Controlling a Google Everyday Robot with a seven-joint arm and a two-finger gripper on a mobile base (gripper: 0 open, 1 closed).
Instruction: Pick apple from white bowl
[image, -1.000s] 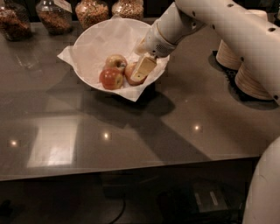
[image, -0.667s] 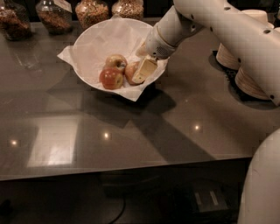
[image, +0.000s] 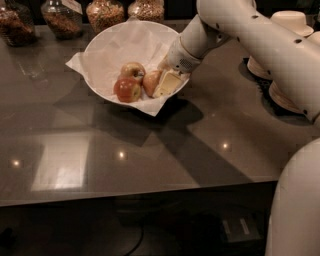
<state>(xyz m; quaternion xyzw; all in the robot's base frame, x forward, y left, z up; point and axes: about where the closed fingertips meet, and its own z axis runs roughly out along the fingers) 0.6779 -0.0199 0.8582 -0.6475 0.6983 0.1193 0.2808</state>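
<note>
The wide white bowl (image: 107, 47), lined with crumpled white paper, stands at the back middle of the dark table. Three apples lie in its near right part. The pinkish-red apple (image: 151, 83) is the rightmost. A darker red apple (image: 127, 90) lies to its left, and a yellow-green apple (image: 132, 69) lies behind. My gripper (image: 164, 86) reaches down into the bowl from the right. It sits right against the pinkish-red apple's right side and hides part of it.
Several glass jars of snacks (image: 104, 12) line the table's back edge. Stacked small cream bowls (image: 287, 22) stand at the right behind my arm (image: 260, 40). The table's front edge (image: 135, 192) runs across below the bowl.
My gripper has edged slightly down and right inside the bowl. The apples and the bowl have not moved.
</note>
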